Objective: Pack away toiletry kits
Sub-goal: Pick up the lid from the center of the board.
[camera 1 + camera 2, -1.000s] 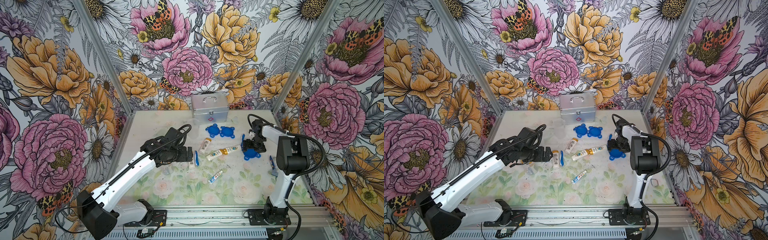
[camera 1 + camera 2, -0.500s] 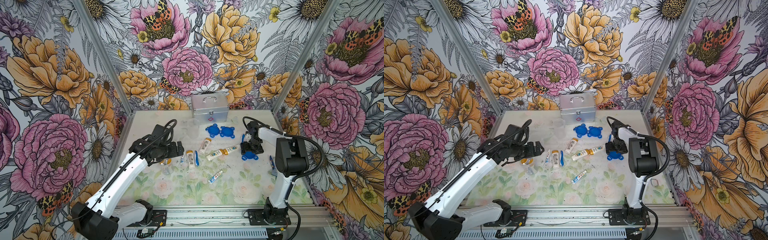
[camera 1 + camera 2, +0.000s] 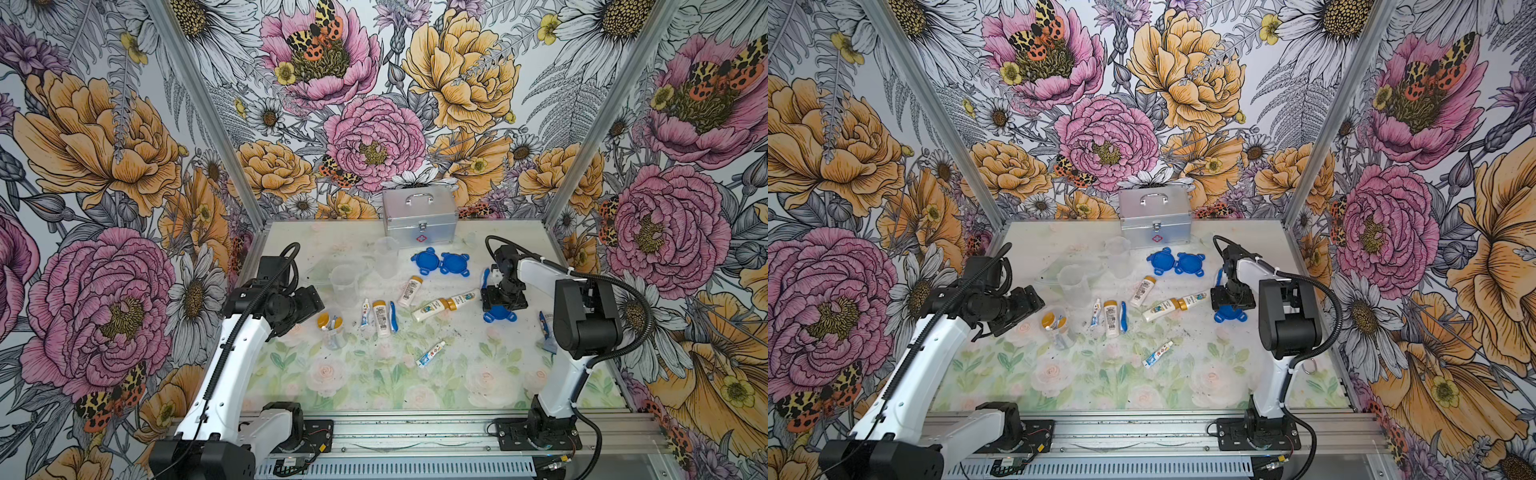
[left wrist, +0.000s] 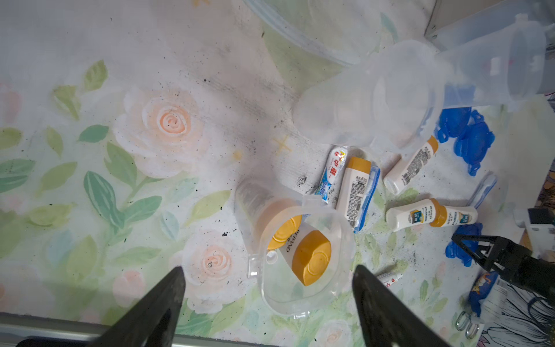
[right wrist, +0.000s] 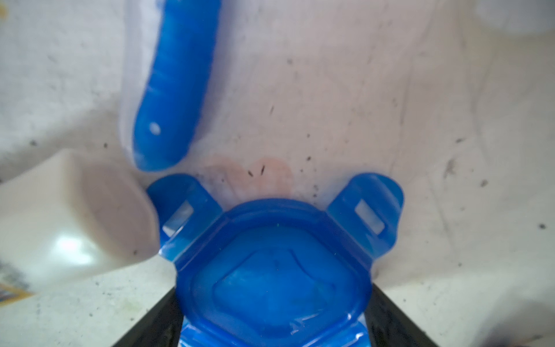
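Pulling back toward its own side of the table (image 3: 374, 386), the left arm has uncovered a clear cup (image 3: 333, 332) that stands upright with two orange-capped bottles (image 4: 310, 261) inside it. A second ago the arm reached out over the loose pieces farther in. That reads as a drop-off done: this cup is filled with its set and still wants a cover. The left claw (image 4: 267, 267) is spread wide and holds nothing. The cup sits just beyond its tips, roughly centred between them and touched by neither. A tube (image 3: 364, 313), a spare bottle (image 3: 381, 318) and a toothbrush (image 3: 392, 316) lie side by side just past the cup, toward the middle. Across the table the right claw (image 5: 274, 288) has hardly shifted and hangs low over a blue lid (image 3: 500, 316), which lies flat between its two fingers. Those fingers stand wide, close against the lid's sides, but whether they press it or only flank it cannot be told. Lid and filled cup are well apart, so the cover must cross the table.
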Motion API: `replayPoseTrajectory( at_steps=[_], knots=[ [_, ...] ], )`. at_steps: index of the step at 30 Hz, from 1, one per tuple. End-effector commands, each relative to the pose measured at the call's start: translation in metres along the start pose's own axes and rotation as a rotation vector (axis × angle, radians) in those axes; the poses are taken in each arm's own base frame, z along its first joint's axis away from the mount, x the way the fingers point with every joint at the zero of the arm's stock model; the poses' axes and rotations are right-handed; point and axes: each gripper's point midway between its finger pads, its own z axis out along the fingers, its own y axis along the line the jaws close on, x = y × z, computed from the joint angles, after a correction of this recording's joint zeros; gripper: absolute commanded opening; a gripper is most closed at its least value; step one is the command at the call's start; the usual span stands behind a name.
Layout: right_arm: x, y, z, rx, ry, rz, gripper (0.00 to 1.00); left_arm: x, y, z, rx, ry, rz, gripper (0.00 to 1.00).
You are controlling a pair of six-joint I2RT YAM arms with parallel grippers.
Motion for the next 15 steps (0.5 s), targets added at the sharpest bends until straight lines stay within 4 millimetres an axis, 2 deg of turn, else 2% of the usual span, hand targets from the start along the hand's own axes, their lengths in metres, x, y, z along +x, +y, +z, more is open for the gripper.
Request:
replayPoseTrajectory(
  at_steps=[1,7,10,15],
  knots=[
    [0.025,0.004,-0.003,-0.001,0.061,-0.033,0.62,0.001,-0.001,0.012,0.005,0.022,0.014,0.78],
    [0.03,0.01,-0.01,-0.022,0.046,-0.037,0.6,0.009,-0.005,0.03,-0.006,0.078,0.038,0.66],
    [0.03,0.013,-0.014,-0.03,0.032,-0.039,0.58,0.014,-0.006,0.038,-0.016,0.103,0.051,0.54],
    [0.029,0.024,-0.028,-0.054,-0.01,-0.043,0.57,0.02,-0.009,0.043,-0.026,0.121,0.08,0.43]
  ],
)
